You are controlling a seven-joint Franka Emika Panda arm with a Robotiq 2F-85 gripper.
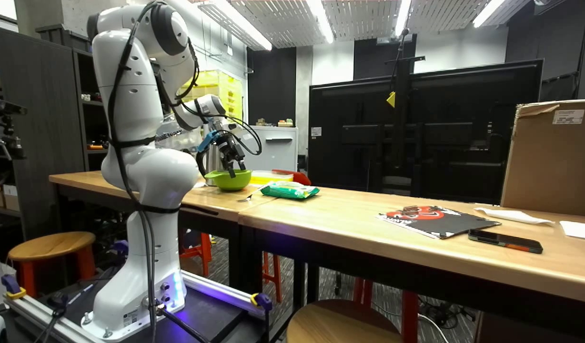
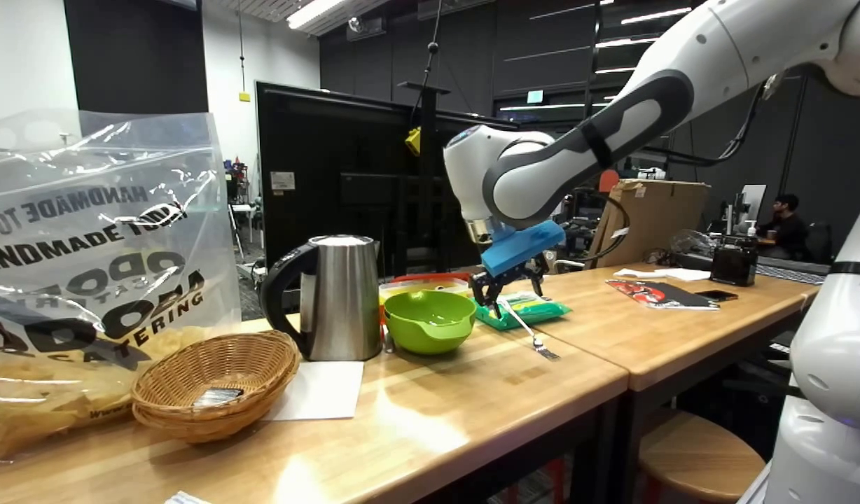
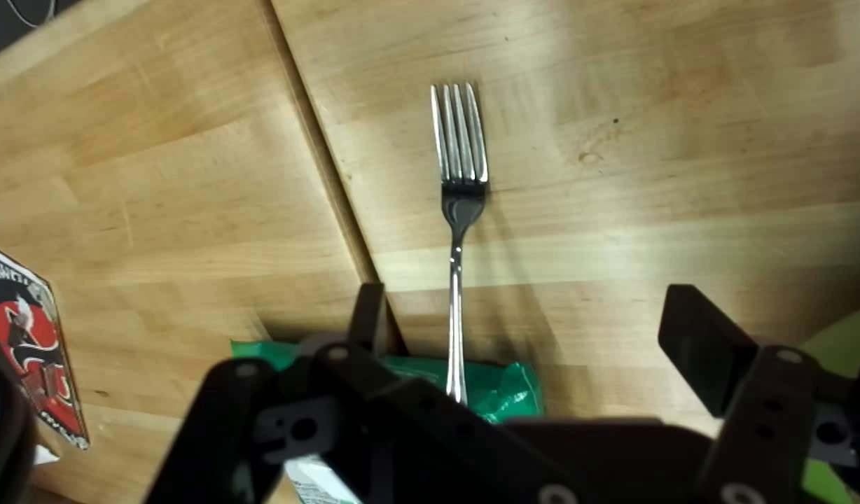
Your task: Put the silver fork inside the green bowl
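Sloping lengthwise, the fork [image 3: 459, 231] aims tines away from the packet [image 1: 292, 191]; the tool [image 3: 524, 322] gapes wide, empty.

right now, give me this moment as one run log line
jaws: open, nothing held | silver fork: sloping from green packet down to table, outside green bowl | next: likely grasp

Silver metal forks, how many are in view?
1. The silver metal fork lies beside the round lime-green bowl, its tines on the light wooden tabletop and its handle over the shiny green packet. Others could be hidden.
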